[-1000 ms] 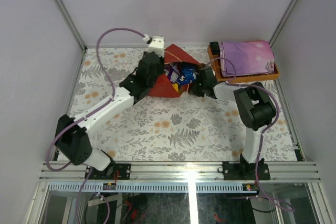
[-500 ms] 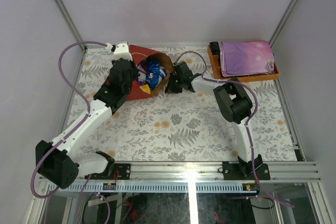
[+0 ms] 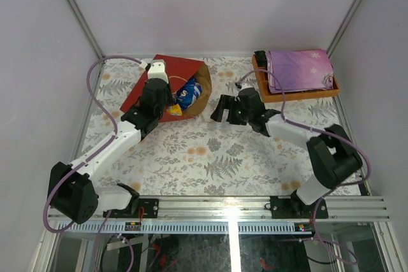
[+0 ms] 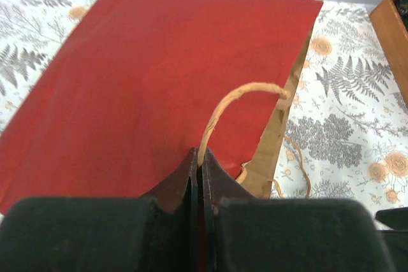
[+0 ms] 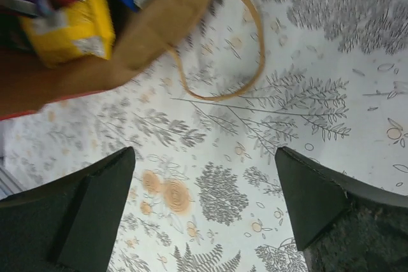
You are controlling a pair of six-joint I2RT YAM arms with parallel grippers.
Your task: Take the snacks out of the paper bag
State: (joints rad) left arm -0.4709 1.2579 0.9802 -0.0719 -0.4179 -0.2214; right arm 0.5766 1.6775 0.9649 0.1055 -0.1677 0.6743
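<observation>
I'm looking at the red paper carrier bag (image 3: 171,76) lying on its side at the far left of the fern-print table cover (image 3: 223,157), its mouth turned right. My left gripper (image 4: 199,157) is pinching it, fingers pressed tight on its tan loop handle (image 4: 237,95). My right gripper (image 5: 204,157) is hanging just right of the mouth, fingers spread wide and holding nothing. A glossy blue packet (image 3: 187,92) and a small yellow pack (image 5: 67,30) are sitting inside; the rest is too blurred to name.

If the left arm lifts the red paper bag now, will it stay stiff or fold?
Probably floppy: the paper bag lies open on its side. Pinched near its handle by the left gripper, it would likely sag, and the glossy snacks may slide out.
</observation>
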